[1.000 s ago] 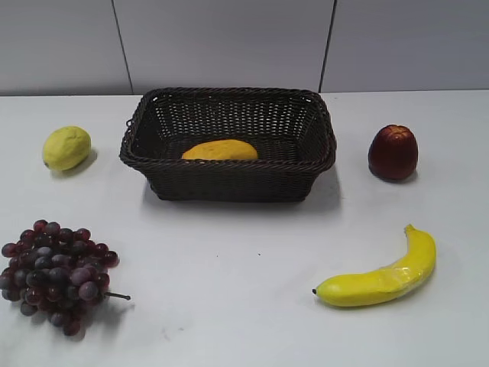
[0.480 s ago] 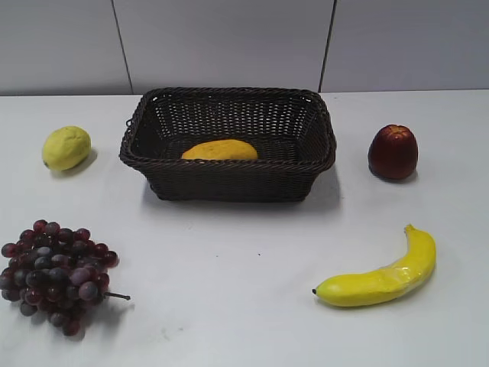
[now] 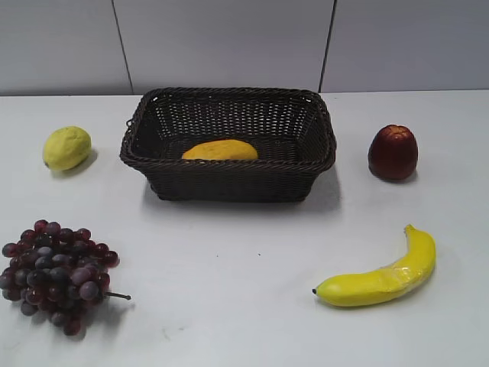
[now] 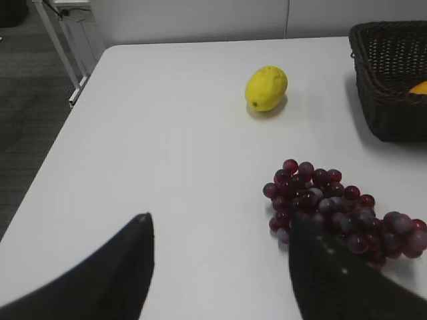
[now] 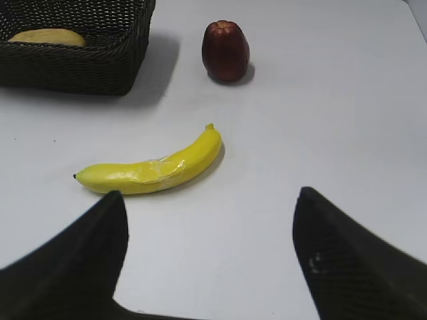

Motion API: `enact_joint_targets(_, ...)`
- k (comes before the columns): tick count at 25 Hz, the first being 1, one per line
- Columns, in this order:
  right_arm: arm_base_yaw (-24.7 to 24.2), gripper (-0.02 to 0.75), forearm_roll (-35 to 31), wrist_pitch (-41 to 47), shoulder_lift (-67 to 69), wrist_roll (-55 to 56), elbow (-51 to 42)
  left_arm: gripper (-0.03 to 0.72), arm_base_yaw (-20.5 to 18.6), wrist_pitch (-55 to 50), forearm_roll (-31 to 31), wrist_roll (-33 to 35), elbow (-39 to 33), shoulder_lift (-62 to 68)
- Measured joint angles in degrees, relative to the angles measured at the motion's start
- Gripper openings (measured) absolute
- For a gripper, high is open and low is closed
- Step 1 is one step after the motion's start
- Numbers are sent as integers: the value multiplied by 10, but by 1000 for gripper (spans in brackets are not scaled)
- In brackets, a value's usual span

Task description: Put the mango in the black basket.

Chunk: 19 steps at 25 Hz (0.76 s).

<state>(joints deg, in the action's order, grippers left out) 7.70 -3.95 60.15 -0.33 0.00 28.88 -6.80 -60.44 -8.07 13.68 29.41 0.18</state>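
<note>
The orange-yellow mango lies inside the black basket at the back middle of the table. It also shows in the right wrist view inside the basket, and as a sliver in the left wrist view behind the basket's wall. My left gripper is open and empty above the table's front left, near the grapes. My right gripper is open and empty above the front right, near the banana. Neither gripper shows in the exterior view.
A lemon lies left of the basket. A bunch of dark red grapes lies at the front left. A dark red apple stands right of the basket. A banana lies at the front right. The table's left edge shows in the left wrist view.
</note>
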Motion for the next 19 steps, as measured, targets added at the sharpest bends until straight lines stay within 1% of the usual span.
enact_joint_targets(5, 0, 587, 0, 0, 0, 0, 0, 487, 2, 1, 0, 0, -1, -5)
enact_joint_targets(8, 0, 587, 0, 0, 0, 0, 0, 487, 16, 1, 0, 0, -1, -5)
enact_joint_targets(13, 0, 587, 0, 0, 0, 0, 0, 487, 56, 1, 0, 0, -1, -5)
enact_joint_targets(15, 0, 587, 0, 0, 0, 0, 0, 487, 63, 1, 0, 0, -1, -5)
enact_joint_targets(19, 0, 587, 0, 0, 0, 0, 0, 487, 63, 1, 0, 0, -1, -5)
